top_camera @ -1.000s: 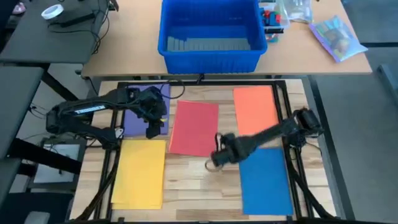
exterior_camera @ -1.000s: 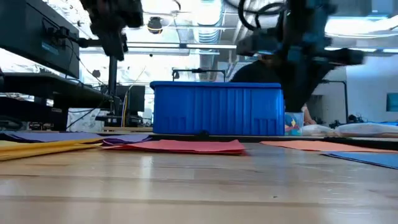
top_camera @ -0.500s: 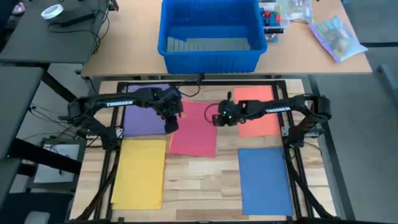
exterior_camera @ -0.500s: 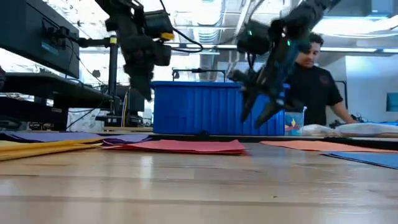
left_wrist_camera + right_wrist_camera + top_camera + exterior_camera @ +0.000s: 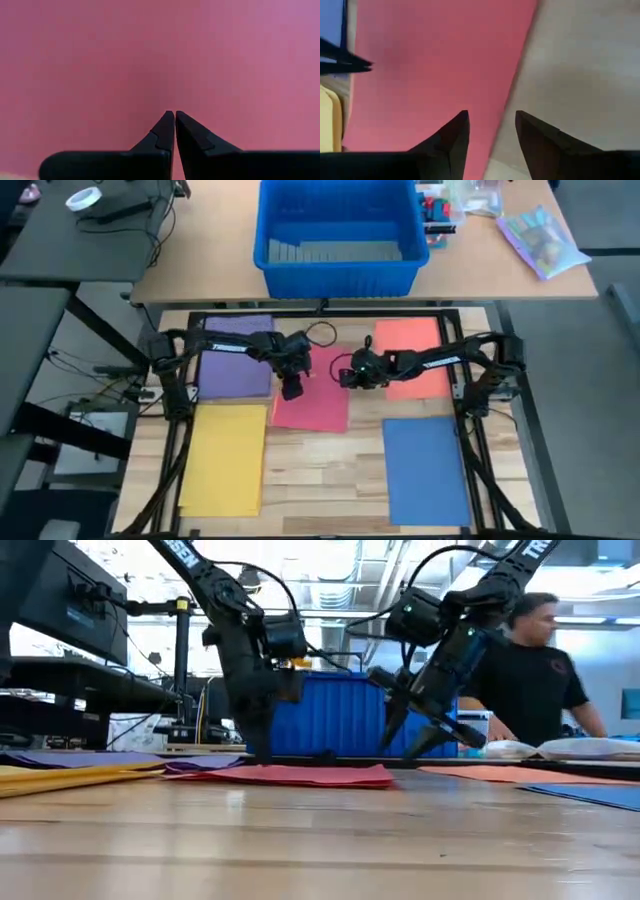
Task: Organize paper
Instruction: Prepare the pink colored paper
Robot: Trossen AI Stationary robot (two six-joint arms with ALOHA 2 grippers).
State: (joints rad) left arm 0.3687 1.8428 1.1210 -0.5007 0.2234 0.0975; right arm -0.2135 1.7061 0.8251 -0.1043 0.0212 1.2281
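Observation:
Five paper sheets lie flat on the wooden table: purple [image 5: 235, 368] at the far left, yellow [image 5: 225, 458] at the near left, red [image 5: 318, 402] in the middle, orange [image 5: 412, 352] at the far right, blue [image 5: 425, 470] at the near right. My left gripper [image 5: 292, 391] is shut, with its tips down on the red sheet [image 5: 100, 60]. My right gripper [image 5: 345, 372] is open and hangs a little above the red sheet's right long edge [image 5: 512, 85]. One of its fingers is over the sheet and the other over bare wood. My left gripper's shut fingertips [image 5: 262, 756] come from above, pointing down, and meet the red sheet's top face [image 5: 174, 100] left of its middle, near the left long edge. The sheet lies flat on the table.
A big blue bin [image 5: 338, 235] stands on the desk beyond the table's far edge, with a clear bag [image 5: 540, 238] to its right. Bare wood [image 5: 325, 470] lies between the yellow and blue sheets. A person [image 5: 525, 670] stands behind the table in the low view.
My left gripper has gone from over the purple sheet toward the table's right and down onto the red sheet. My right gripper has swung from the near middle toward the far edge and lowered beside the red sheet's right edge. The sheets have stayed put.

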